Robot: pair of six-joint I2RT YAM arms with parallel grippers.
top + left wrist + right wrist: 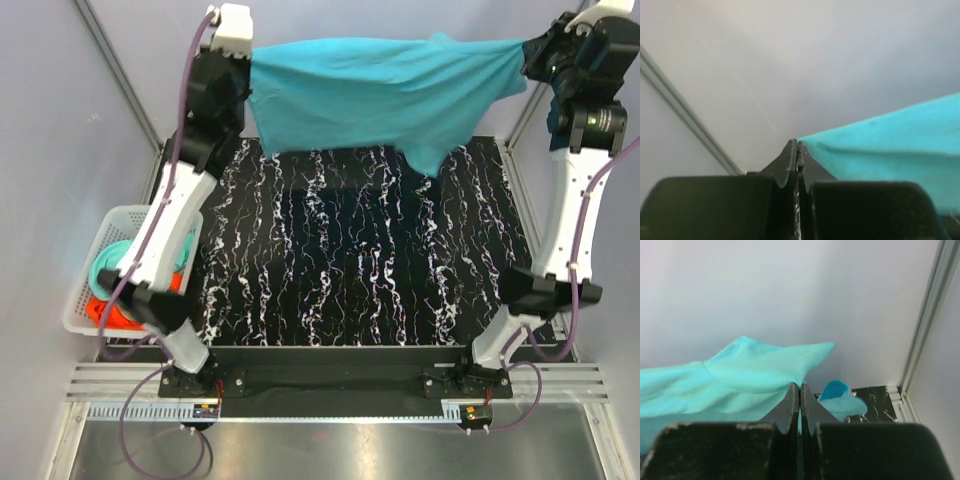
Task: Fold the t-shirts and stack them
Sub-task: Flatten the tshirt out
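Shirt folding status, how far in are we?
Done: nothing yet, no folded shirt or stack shows on the table. In hand: the cyan t-shirt hangs stretched in the air between the left gripper and right gripper, both shut on its edges. Left: lay it down, fold it, then do the mint-teal shirt and orange-red shirt waiting in the basket.

- Cyan t-shirt (380,95): I see it held aloft over the table's (350,250) far edge and stretched wide. Its top edge is pinched by the left gripper (797,145) and the right gripper (800,387), and one fold droops right of centre.
- Mint-teal t-shirt (108,262): crumpled in the white basket (78,290), far left.
- Orange-red t-shirt (100,312): bunched at the basket's near end.
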